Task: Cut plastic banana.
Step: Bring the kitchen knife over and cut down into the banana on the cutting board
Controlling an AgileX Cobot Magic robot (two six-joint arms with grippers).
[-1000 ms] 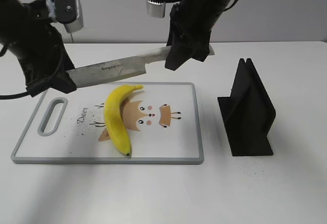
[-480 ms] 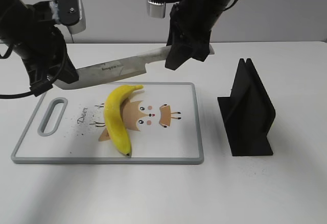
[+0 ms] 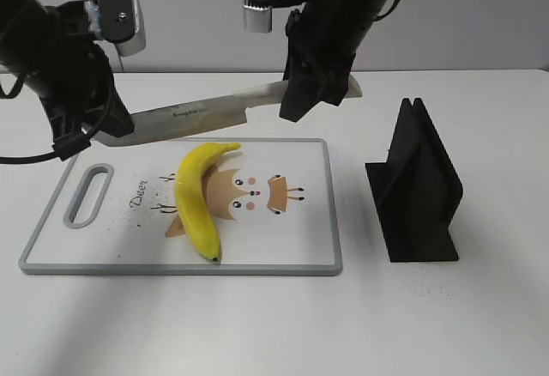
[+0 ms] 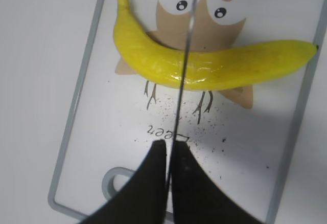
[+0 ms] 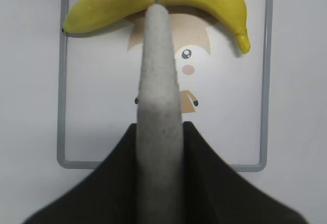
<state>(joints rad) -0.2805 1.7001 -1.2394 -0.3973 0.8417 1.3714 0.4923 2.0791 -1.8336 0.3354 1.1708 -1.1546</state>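
The whole yellow plastic banana (image 3: pixel 193 200) lies on the white cutting board (image 3: pixel 330 221), left of its middle. A large knife (image 3: pixel 193 117) hangs level above the banana's stem end, edge down. My right gripper (image 3: pixel 313 93) is shut on its grey handle (image 5: pixel 158 81). My left gripper (image 3: pixel 103 136) is shut on the blade's tip end. In the left wrist view the thin blade (image 4: pixel 184 55) crosses over the banana (image 4: pixel 214 65) and runs in between the fingers (image 4: pixel 167 152). In the right wrist view the fingers (image 5: pixel 159 132) clamp the handle above the banana (image 5: pixel 102 1).
A black knife stand (image 3: pixel 420 187) stands on the white table right of the board. The board has a grey rim (image 5: pixel 62 106), a handle slot (image 3: pixel 88 194) at its left end and a cartoon print in the middle.
The left gripper has shut on the blade's tip. The right arm has turned slightly. The banana has not moved.
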